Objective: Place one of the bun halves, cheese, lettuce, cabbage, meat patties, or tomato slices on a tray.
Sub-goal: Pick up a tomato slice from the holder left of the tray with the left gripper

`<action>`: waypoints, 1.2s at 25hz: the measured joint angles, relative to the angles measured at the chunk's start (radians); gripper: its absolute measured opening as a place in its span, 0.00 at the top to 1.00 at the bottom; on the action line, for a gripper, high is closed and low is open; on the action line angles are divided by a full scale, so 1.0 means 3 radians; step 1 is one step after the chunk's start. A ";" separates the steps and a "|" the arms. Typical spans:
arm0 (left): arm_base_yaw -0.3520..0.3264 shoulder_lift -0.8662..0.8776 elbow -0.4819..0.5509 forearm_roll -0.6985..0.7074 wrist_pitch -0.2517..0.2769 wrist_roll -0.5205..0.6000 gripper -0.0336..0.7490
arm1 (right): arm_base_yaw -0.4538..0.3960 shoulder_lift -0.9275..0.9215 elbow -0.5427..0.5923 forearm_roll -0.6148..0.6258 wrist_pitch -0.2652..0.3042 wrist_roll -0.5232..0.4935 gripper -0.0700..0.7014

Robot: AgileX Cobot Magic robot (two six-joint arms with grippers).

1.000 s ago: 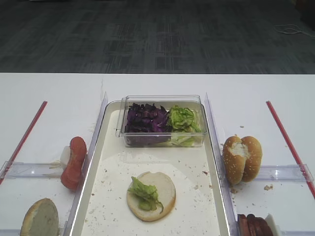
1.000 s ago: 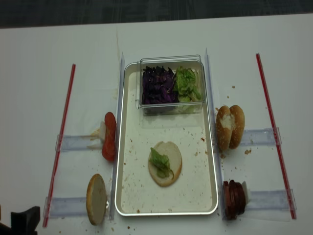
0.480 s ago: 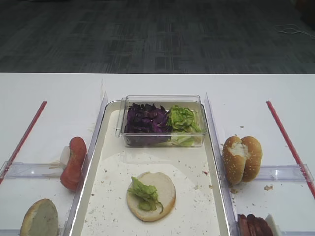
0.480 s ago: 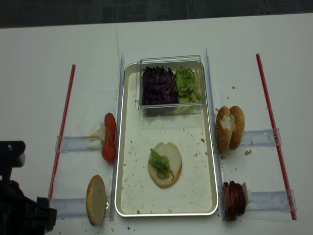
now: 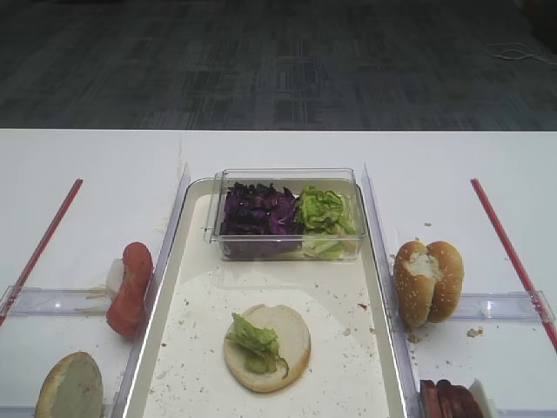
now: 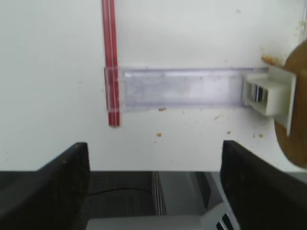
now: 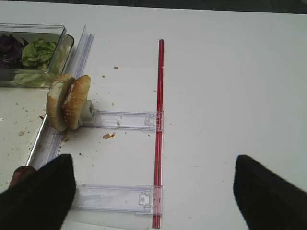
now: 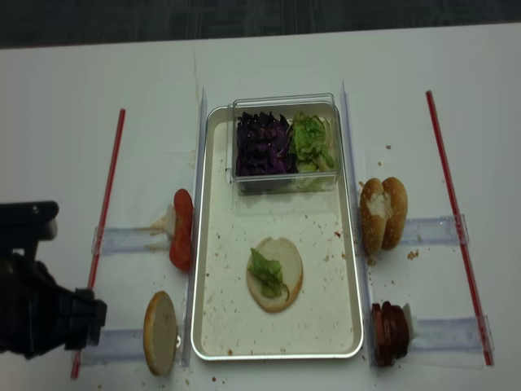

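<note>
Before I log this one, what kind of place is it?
Probably a lab bench set up as a burger-making station: a white table over grey carpet, a crumb-speckled tray with a clear box of greens, and buns standing in plastic holders.

white table [image 8: 269, 65], tray [image 8: 213, 236], bun halves [image 8: 383, 213]

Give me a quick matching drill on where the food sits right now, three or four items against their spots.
Items:
1. cabbage
2. tomato slices
3. meat patties
4. lettuce leaf

Spots:
A. right of the tray, near corner
B. on the open bun half in the tray
C. in the clear box
D. left of the tray, standing on edge

Pairs: 1-C, 2-D, 3-A, 4-B
</note>
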 joint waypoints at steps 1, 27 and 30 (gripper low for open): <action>0.0000 0.0115 -0.0082 0.0000 -0.0062 0.0000 0.25 | 0.0000 0.0000 0.0000 0.0000 0.0000 0.0000 0.02; -0.0223 0.1569 -0.1465 0.0029 -0.0192 -0.0008 0.25 | 0.0000 0.0000 0.0000 0.0000 0.0006 -0.0006 0.02; -0.0491 0.1569 -0.1465 0.0000 -0.0217 -0.0063 0.25 | 0.0000 0.0000 0.0000 0.0000 0.0006 -0.0006 0.02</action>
